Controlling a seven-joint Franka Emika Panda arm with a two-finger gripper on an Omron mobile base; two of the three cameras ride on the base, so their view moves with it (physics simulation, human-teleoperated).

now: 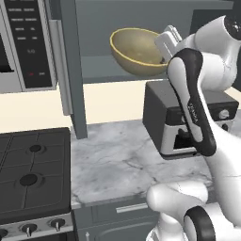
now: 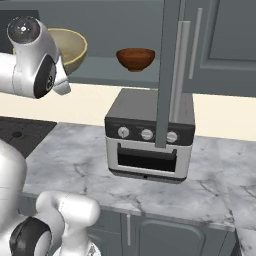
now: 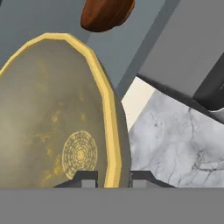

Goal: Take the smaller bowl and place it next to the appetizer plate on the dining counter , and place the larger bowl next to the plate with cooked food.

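The larger bowl (image 1: 136,49), wide and olive-yellow, hangs tilted in the open cabinet above the worktop. Its inside shows a small round pattern of dotted rings. My gripper (image 3: 113,178) is shut on its yellow rim, one fingertip (image 3: 85,177) inside the bowl and the other outside. In the left base view my gripper (image 1: 162,52) sits at the bowl's right edge. The smaller bowl (image 2: 135,57), dark reddish-brown, stands upright on the cabinet shelf to the right of the larger bowl (image 2: 70,47), and shows beyond it (image 3: 107,13). The appetizer plate, the plate with cooked food and the dining counter are out of view.
A grey toaster oven (image 2: 150,137) stands on the marbled worktop (image 1: 117,160) right under the shelf. A black stove (image 1: 33,174) lies to the left, a microwave (image 1: 23,42) above it. Open cabinet door edges (image 2: 170,70) hang beside the shelf.
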